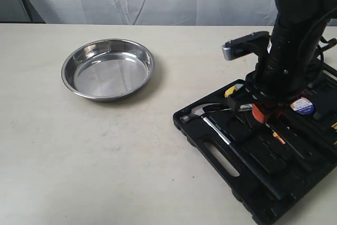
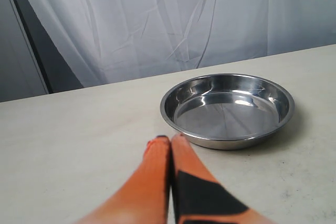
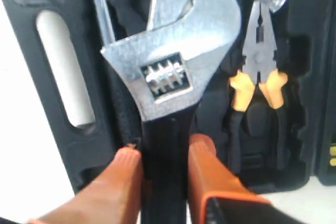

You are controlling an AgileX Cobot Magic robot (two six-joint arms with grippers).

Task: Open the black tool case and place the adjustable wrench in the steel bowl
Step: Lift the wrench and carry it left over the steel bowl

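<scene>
The adjustable wrench [image 3: 173,61], silver head and black handle, is held by its handle in my right gripper [image 3: 165,153], which is shut on it just over the open black tool case [image 3: 31,3]. From outside, the right gripper [image 1: 258,110] hangs over the case [image 1: 253,183], and the wrench's silver head [image 1: 243,107] pokes out to the left. The steel bowl [image 1: 108,69] stands empty at the left of the table. My left gripper [image 2: 170,139] is shut with nothing in it, well above the table just short of the bowl [image 2: 227,111]; the exterior view does not show it.
A claw hammer [image 1: 202,111] lies along the case's left side, its shaft [image 3: 100,3] beside the wrench head. Orange-handled pliers [image 3: 260,72] sit in their slot. A round tape measure [image 1: 303,107] lies behind the gripper. The case's carry handle slot [image 1: 224,163] faces the table's front.
</scene>
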